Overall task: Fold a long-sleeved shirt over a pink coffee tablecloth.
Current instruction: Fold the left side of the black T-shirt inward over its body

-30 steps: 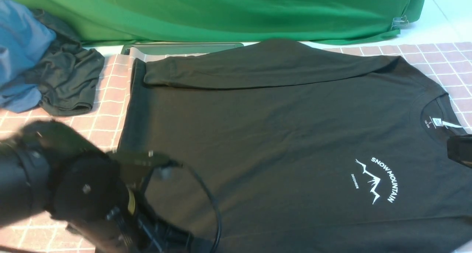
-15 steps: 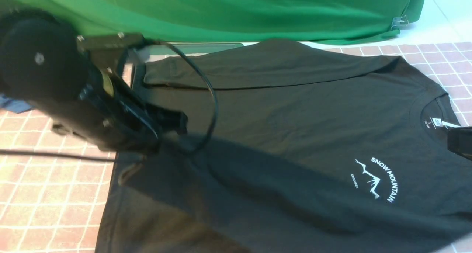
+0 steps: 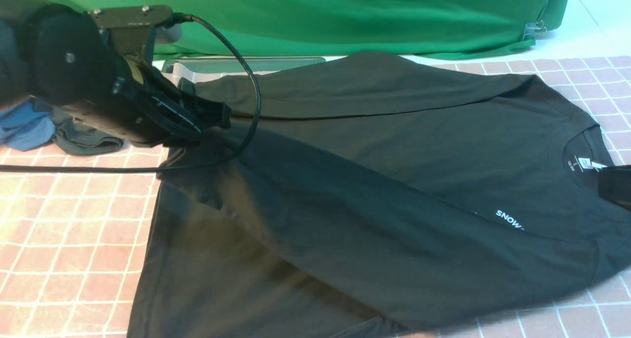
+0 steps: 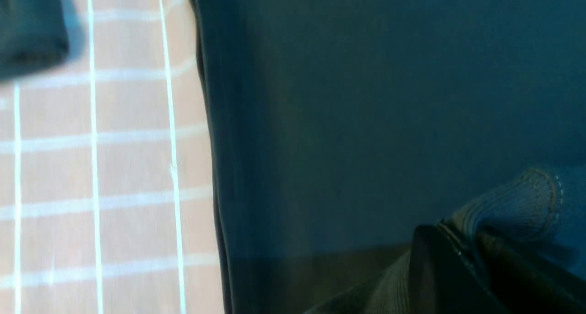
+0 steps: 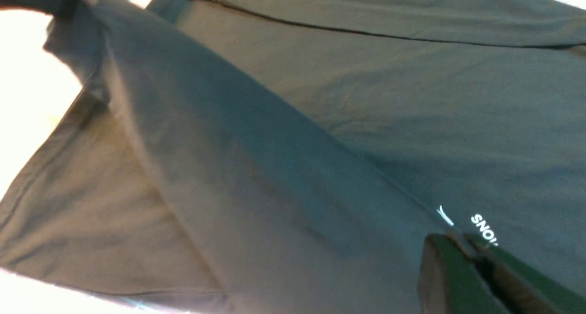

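Pink tablecloth [image 3: 74,229] carries the black long-sleeved shirt [image 3: 394,155], spread out with its collar to the right.
Left gripper [image 4: 453,234] is clamped on the ribbed cuff [image 4: 526,199], the sleeve stretched diagonally over the chest; right gripper [image 5: 453,240] sits closed near the collar, its hold on fabric unclear.

Cool dim cast, soft blur, glare

The long-sleeved shirt [image 3: 374,165] is black with white letters, the pink coffee tablecloth [image 3: 74,229] is pink-brown with a grid of thin white lines, the backdrop cloth [image 3: 320,17] is plain green, and one garment [image 3: 22,128] is blue.
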Action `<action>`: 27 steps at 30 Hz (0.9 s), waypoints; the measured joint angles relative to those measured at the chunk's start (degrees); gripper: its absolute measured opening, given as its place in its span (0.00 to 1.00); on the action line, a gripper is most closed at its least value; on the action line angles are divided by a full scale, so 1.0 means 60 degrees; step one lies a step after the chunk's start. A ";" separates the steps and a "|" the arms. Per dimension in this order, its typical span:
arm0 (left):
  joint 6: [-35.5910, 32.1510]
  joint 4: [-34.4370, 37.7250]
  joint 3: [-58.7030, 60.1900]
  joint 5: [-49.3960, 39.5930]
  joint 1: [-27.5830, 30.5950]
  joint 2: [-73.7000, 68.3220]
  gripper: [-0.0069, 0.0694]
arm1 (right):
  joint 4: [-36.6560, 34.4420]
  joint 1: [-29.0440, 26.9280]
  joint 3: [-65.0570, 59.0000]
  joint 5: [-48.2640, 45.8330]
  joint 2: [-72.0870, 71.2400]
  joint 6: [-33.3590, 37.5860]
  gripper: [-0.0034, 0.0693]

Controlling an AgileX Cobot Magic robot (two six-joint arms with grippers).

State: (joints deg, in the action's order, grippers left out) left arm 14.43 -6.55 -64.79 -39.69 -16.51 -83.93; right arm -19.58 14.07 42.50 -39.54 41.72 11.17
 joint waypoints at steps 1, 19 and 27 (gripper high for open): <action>-0.0009 -0.0134 0.0000 0.0232 0.0000 -0.0137 0.13 | -0.0007 0.0000 0.0000 0.0000 0.0000 0.0000 0.12; 0.0203 -0.1649 -0.0522 0.1614 0.0274 -0.1632 0.13 | -0.0007 0.0000 0.0000 0.0000 0.0000 0.0000 0.14; 0.0203 -0.2311 -0.0561 0.2506 0.0286 -0.2062 0.13 | -0.0007 0.0000 0.0000 0.0000 0.0000 -0.0009 0.15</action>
State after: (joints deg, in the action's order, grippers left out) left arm 15.65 -20.42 -68.16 -24.66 -14.79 -96.31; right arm -19.62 14.07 42.50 -39.54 41.72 11.11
